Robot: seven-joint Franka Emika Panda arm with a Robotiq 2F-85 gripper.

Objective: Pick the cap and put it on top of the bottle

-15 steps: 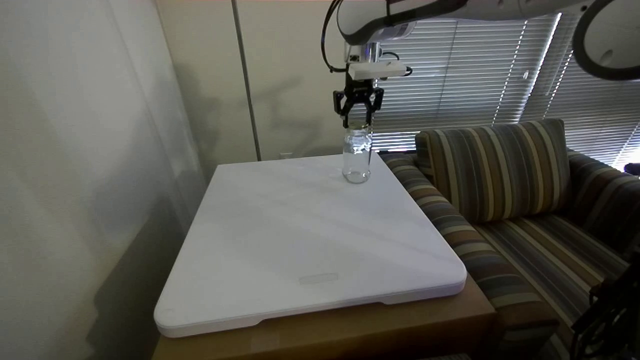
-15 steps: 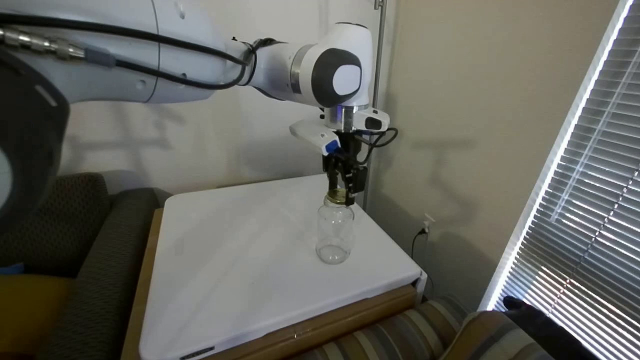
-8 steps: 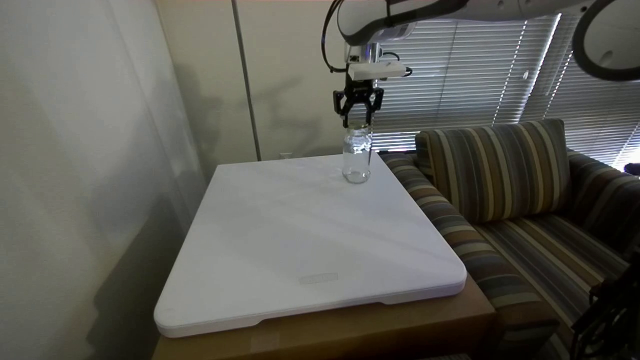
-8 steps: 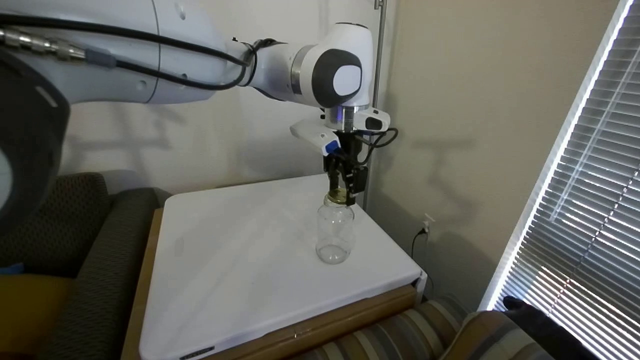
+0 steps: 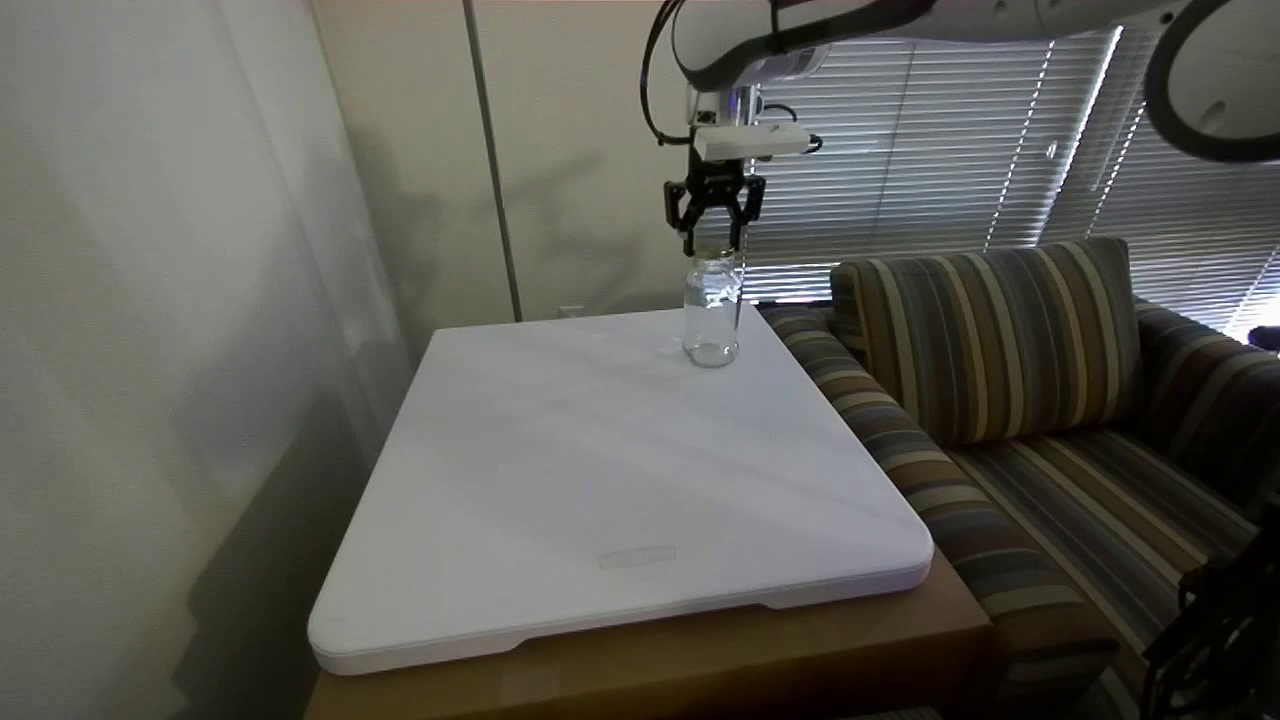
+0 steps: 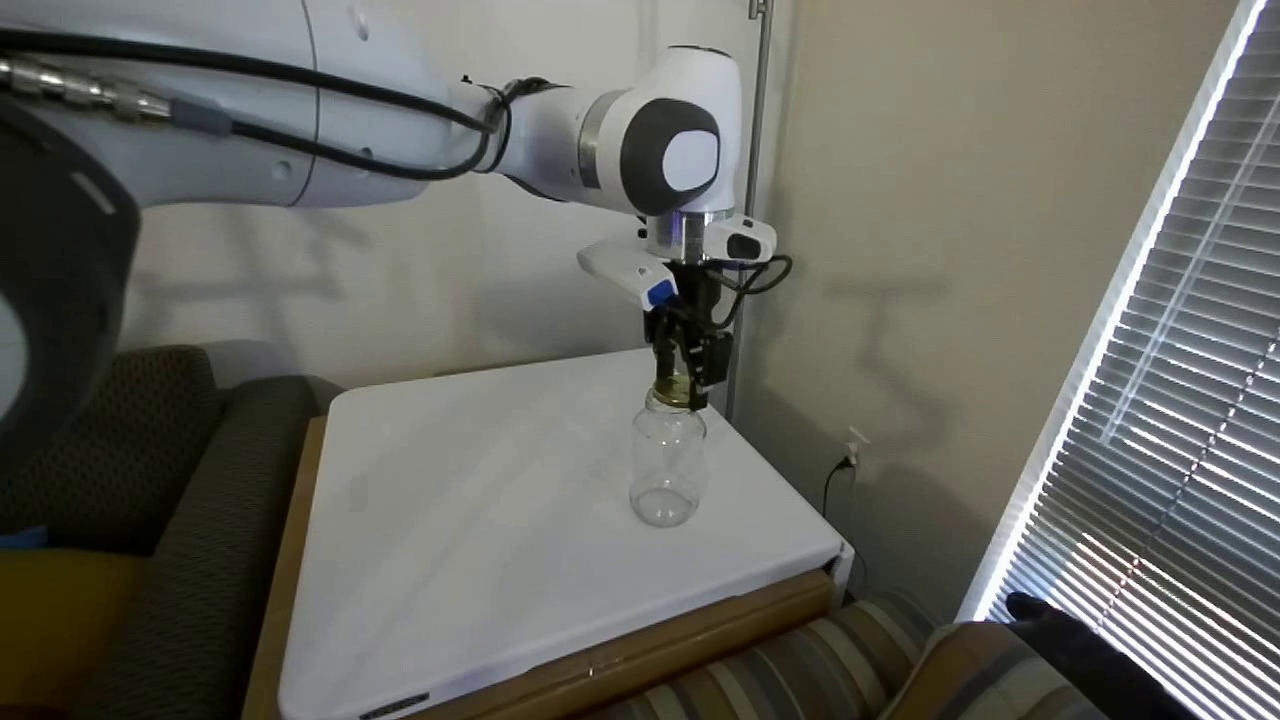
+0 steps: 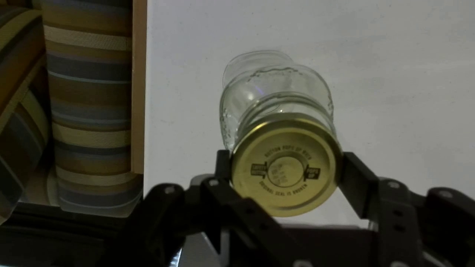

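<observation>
The cap is a flat round gold-yellow disc with dark print on top. It sits level over the mouth of the clear glass bottle and appears to touch its rim. In both exterior views the bottle stands upright near a corner of the white table. My gripper points straight down, with one finger pressed on each side of the cap. It also shows above the bottle in both exterior views. Whether the cap is threaded on cannot be told.
The white table rests on a brown cardboard box. A striped armchair stands right beside it. A wall with a metal pole lies behind the arm. Window blinds are at the side.
My gripper, the cap and the bottle have together shifted very slightly to the left in both exterior views. The grip looks the same.
</observation>
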